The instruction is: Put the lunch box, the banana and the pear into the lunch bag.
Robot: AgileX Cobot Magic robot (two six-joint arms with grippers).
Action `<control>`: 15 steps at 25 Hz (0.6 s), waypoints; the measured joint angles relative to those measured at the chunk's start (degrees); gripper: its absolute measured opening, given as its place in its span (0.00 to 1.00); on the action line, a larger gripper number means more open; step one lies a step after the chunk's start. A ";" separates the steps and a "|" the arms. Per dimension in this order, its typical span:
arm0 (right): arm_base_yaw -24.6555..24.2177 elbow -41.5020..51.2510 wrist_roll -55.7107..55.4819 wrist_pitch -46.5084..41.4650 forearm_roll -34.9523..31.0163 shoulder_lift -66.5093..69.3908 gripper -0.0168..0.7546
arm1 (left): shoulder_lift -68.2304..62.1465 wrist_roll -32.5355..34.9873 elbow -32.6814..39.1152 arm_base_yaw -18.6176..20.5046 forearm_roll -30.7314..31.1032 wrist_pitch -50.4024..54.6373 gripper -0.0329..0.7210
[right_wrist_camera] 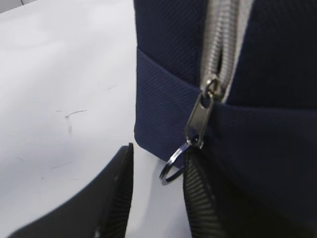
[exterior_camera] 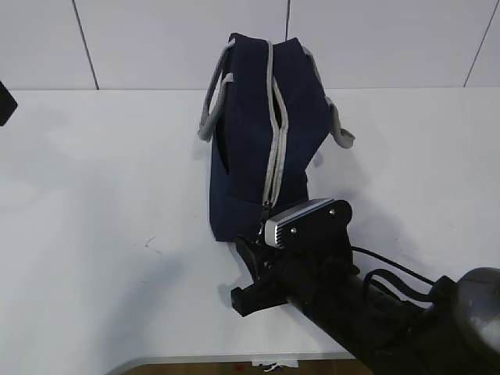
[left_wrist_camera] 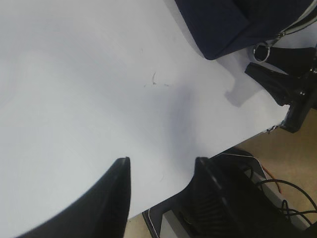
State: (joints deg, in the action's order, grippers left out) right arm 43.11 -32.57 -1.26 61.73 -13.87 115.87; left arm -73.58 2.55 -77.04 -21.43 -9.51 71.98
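The lunch bag (exterior_camera: 262,133) stands upright on the white table (exterior_camera: 94,195), zipped closed. The right gripper (right_wrist_camera: 156,193) sits at the bag's 6 o'clock end, jaws narrowly parted, the ring pull (right_wrist_camera: 174,166) between its fingertips. The left gripper (left_wrist_camera: 161,191) hovers open over bare table, the bag at its 1 o'clock.

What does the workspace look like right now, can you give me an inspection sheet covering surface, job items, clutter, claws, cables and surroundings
Surface: white table, faint scuffs.
Job's things: navy bag upright, zipper looks closed, ring pull at its near end; lunch box, banana, pear not seen.
Clutter: nothing seen.
Claws: right claw open, the ring pull between its fingers, not yet gripped; left claw open, empty, over the table's near edge.
Cables: black leads along the right arm; more below the table edge.
Surroundings: white panelled wall behind; tan floor.
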 joint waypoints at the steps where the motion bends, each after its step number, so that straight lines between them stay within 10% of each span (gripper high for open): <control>1: 0.00 0.00 0.00 0.00 0.00 0.00 0.38 | 0.00 0.00 0.00 0.00 0.00 0.00 0.47; 15: 0.00 0.00 0.00 0.00 -2.94 0.00 0.37 | 0.00 0.00 0.00 0.00 0.00 0.00 0.47</control>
State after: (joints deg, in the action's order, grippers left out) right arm 43.11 -32.57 -1.26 61.73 -16.80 115.87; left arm -73.58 2.55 -77.04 -21.43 -9.51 71.98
